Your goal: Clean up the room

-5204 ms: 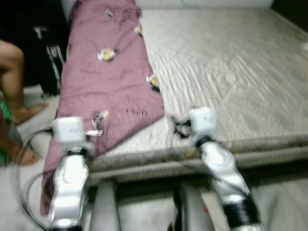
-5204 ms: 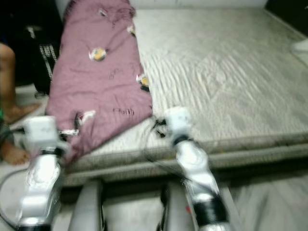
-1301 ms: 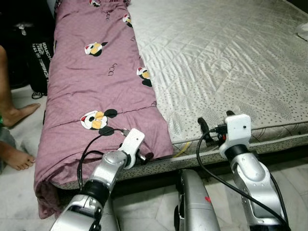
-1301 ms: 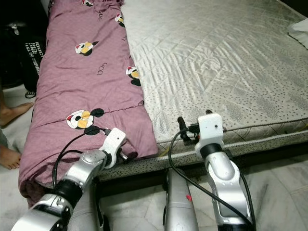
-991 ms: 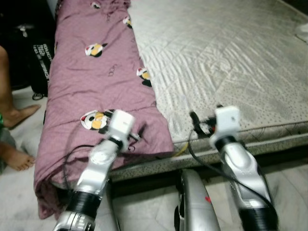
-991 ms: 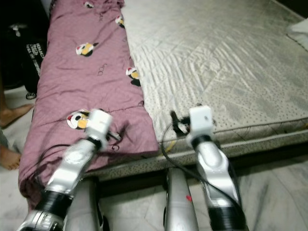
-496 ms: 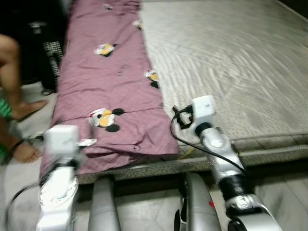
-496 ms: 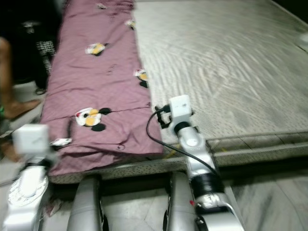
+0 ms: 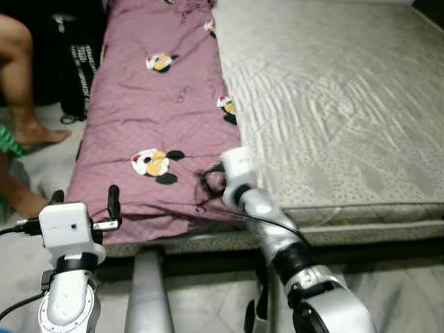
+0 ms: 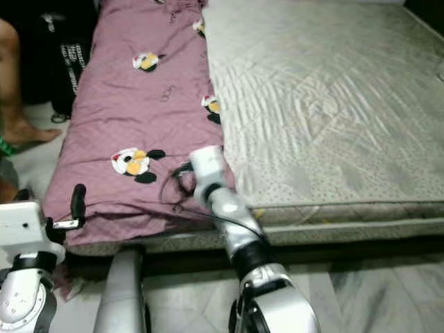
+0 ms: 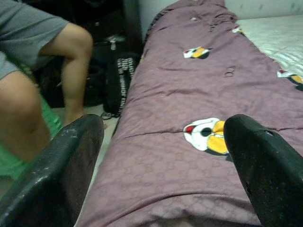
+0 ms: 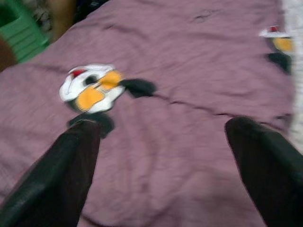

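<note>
At the far left, a person's bare leg is seen on the floor beside a black bag that leans at the bedside. Next to them, a mauve blanket printed with cartoon figures is spread down the left strip of a bare grey mattress, its near end hanging over the mattress edge.

The left gripper is held off the near left corner of the blanket, short of the cloth, with its fingers spread wide and nothing held between them. Further right, the right gripper is poised low over the blanket's near end, close to a white-and-orange print; its fingers are likewise opened wide and empty, and whether they touch the fabric cannot be told from the blurred wrist view.

The step in hand is judged to be a grasp of the blanket's near edge. It would be done well if both grippers were lowered onto the hem, well apart, and a fold of cloth were pinched deep between the fingers before any lift, so that the thin fabric is not lost. The person's leg should be given room.
</note>
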Available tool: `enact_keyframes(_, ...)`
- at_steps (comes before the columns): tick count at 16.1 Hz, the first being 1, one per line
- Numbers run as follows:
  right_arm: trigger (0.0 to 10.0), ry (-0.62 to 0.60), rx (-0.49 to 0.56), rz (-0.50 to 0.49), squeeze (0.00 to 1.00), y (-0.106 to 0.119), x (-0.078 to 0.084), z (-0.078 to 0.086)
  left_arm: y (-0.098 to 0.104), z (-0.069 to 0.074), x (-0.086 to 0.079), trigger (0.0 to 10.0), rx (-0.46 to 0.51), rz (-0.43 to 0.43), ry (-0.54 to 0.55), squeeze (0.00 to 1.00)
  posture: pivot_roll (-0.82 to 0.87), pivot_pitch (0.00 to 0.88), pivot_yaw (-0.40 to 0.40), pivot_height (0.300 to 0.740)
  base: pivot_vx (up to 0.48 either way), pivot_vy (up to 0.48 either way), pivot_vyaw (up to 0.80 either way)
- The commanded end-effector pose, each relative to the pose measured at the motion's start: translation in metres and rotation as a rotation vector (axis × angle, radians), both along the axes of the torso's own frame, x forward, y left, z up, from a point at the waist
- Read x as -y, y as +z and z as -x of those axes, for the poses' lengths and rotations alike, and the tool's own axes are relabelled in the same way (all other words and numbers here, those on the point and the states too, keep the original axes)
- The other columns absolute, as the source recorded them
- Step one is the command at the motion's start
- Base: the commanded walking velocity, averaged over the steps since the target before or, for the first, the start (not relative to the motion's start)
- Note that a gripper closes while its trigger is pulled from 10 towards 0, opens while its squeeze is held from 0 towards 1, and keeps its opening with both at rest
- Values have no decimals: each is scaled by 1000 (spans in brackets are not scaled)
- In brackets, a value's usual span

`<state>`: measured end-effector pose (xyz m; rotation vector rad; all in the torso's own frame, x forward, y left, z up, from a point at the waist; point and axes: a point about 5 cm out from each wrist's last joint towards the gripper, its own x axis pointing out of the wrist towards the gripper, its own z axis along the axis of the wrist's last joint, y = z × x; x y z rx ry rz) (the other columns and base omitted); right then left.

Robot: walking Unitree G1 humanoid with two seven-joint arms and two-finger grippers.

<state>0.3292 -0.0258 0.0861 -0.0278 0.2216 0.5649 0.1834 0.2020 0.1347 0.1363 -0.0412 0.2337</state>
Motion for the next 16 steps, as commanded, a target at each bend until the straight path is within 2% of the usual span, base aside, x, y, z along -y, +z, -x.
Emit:
enact_keyframes(1,10000,56,-13,-29,0,4,-21,4,1,3,0,10000,-13,7,-10,0,308,134,-59,552,0,0,0)
enact_keyframes(4,10000,112,-151,6,0,-15,-43,16,2,1,4,10000,-28,27,-54,0,304,130,-53,552,0,0,0)
enact_keyframes(6,10000,88,-242,-7,0,-25,-44,19,3,-1,6,10000,-35,32,-65,0,307,126,-55,552,0,0,0)
enact_keyframes(8,10000,-19,-369,-56,0,-38,-33,20,3,-4,7,10000,-41,39,-79,0,302,120,-54,552,0,0,0)
enact_keyframes(9,10000,-32,-378,-58,0,-40,-31,19,3,-4,7,10000,-42,39,-80,0,302,120,-54,552,0,0,0)
enact_keyframes(10,10000,-164,-436,-71,0,-46,-11,14,2,-7,8,10000,-45,42,-92,0,293,111,-50,552,0,0,0)
enact_keyframes(11,10000,-244,-456,-88,0,-48,2,9,1,-9,8,10000,-49,44,-96,0,289,109,-47,552,0,0,0)
enact_keyframes(14,10000,-436,-484,-132,0,-48,40,-3,0,-13,9,10000,-54,47,-100,0,275,97,-44,552,0,0,0)
enact_keyframes(16,10000,-521,-482,-156,0,-45,62,-8,-1,-15,9,10000,-54,52,-103,0,262,87,-44,552,0,0,0)
